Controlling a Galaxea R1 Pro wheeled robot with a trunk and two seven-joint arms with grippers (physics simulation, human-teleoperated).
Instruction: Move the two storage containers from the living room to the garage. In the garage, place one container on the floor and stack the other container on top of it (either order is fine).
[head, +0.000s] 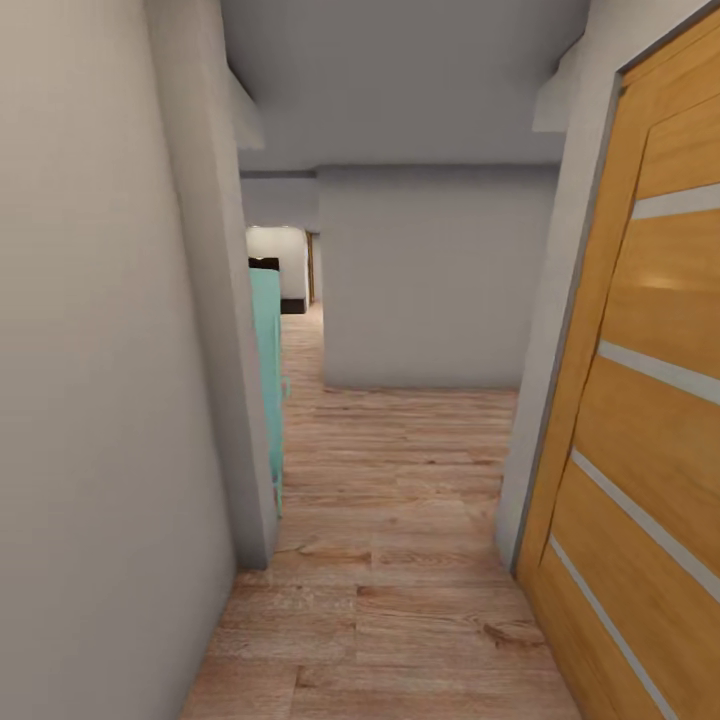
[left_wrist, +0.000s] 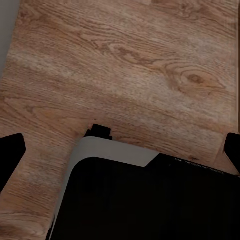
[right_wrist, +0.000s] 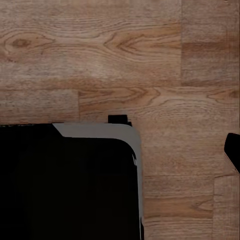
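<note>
Wood-plank corridor floor (head: 400, 560) ahead, orange door (head: 640, 420) at right: transit leg (containers unseen, so whereabouts unknown), both claws look spread and empty; next, drive on toward the living room.

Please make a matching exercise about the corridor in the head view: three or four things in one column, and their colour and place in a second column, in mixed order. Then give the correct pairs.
Things:
1. door with pale stripes
2. narrow panel
3. plank floor
4. far wall

Descriptions:
A. light wood, underfoot along the corridor
B. pale grey, straight ahead
C. orange wood, at the right side
D. turquoise, behind the left wall corner

Pairs: 1-C, 2-D, 3-A, 4-B
</note>
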